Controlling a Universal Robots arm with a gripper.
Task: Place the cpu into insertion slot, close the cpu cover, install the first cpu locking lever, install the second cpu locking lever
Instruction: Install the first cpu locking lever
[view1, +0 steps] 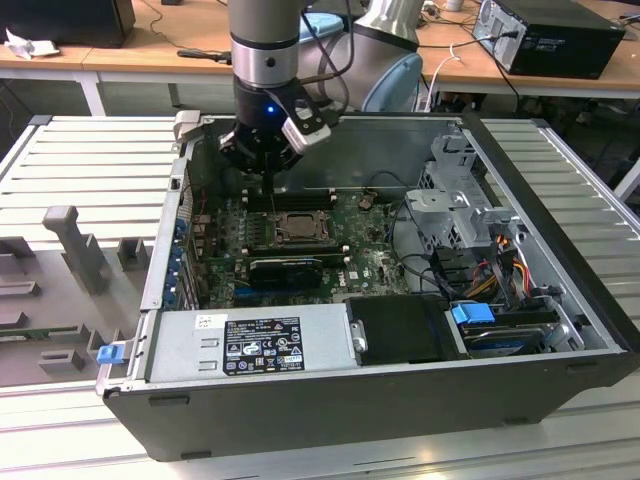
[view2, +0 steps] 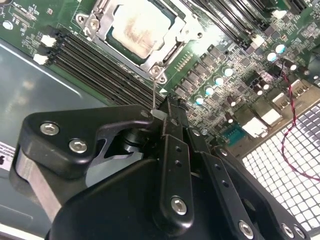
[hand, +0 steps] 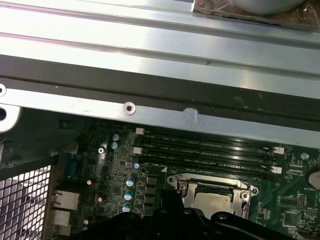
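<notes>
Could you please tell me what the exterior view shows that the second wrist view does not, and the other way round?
Exterior view: the whole open computer case, its labelled power supply, the drive cage and the arm above. Second wrist view: a thin lever running from the chip's metal frame to the pincer tip, and a red-and-black wire. Both: the pincer, the motherboard, and the chip seated under that closed frame.

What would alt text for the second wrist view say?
A black gripper, fingers closed, meets the end of a thin metal lever. Beyond it, a grey chip sits under its metal frame on a green circuit board.
</notes>
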